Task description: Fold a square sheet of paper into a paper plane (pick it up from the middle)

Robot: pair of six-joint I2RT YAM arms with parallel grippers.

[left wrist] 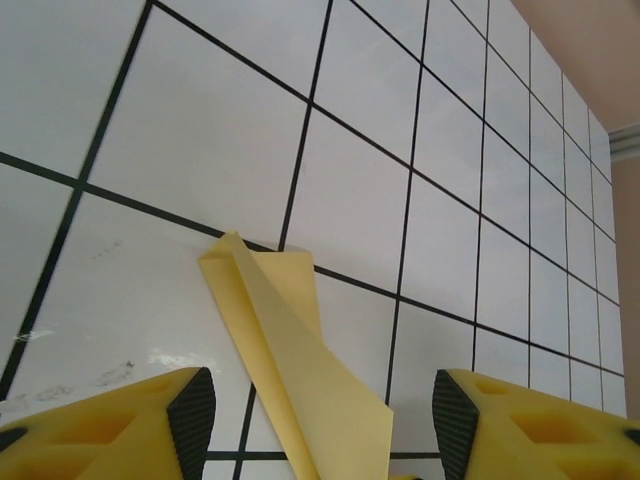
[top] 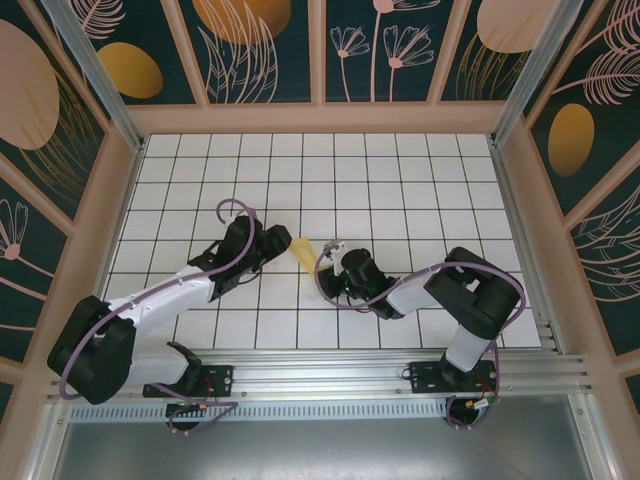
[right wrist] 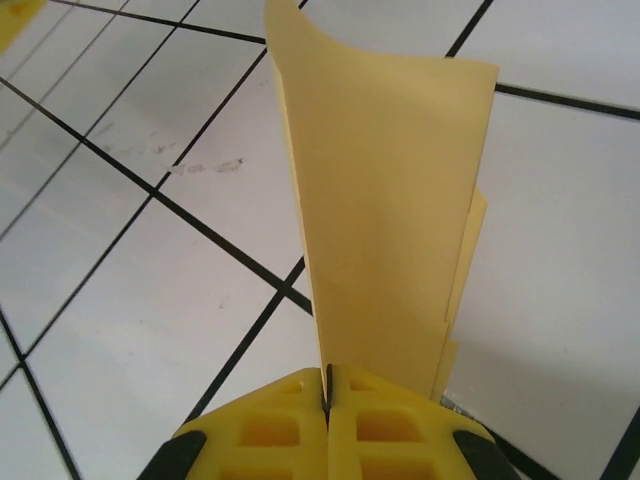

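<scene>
The fold is partway done. The yellow sheet is already creased into a narrow, tapering, layered shape and slants low over the worktop, near its middle and between the two arms. The right pincer is clamped tight on the sheet's lower edge, with its jaws pressed together on the paper. The left pincer stands with jaws apart, one on either side of the sheet's free end, touching nothing.

By my reading, the step in hand is a regrip before another crease. The next move calls for the left pincer to close on the free layers without crumpling them, while the right one holds the crease line steady.

The worktop is white tile with a black grid, lightly smudged in places. Dark teal wall panels with pale floral prints enclose it, and an aluminium rail runs along the near edge.
</scene>
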